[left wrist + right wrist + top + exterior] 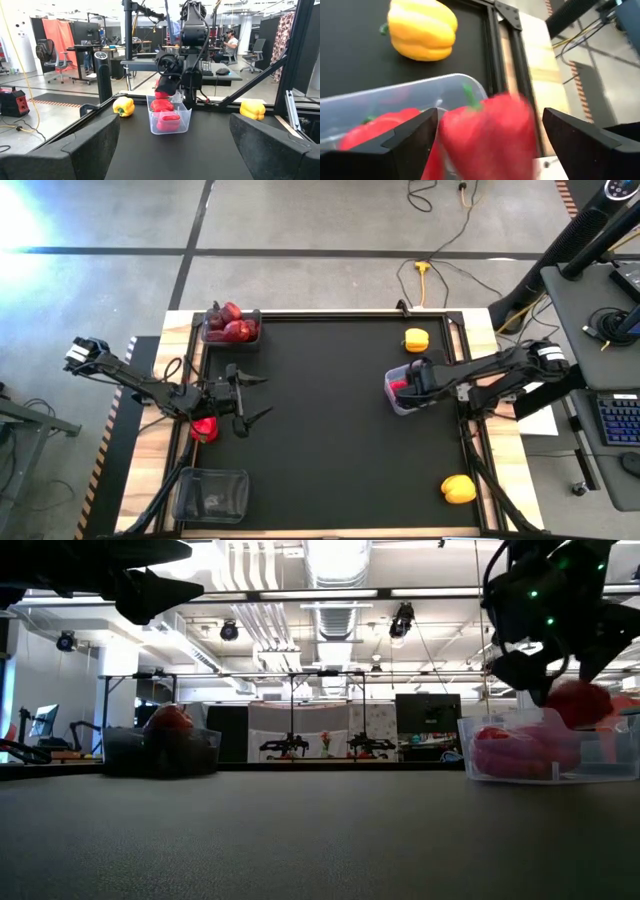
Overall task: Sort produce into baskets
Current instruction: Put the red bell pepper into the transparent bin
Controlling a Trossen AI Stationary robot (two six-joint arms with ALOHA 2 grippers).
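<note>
Matte black table (330,430); glossy red pepper (487,135) hangs over translucent tub (398,399)

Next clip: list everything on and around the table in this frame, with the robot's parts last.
Table: one, black mat, wooden border.
Maroon fruit: several, dark red, in the far-left basket.
Far-left basket: one, greyish.
Near-left basket: one, greyish, nothing clearly visible inside.
Right basket: one, clear, holds red peppers, at least two.
Loose red pepper: one, at the table's left edge under the left arm.
Blurred red pepper: one, between the right gripper's fingers over the right basket.
Yellow peppers: two, one far right, one near right.
Left gripper: open, above the mat's left side.
Right gripper: open, over the right basket.
</note>
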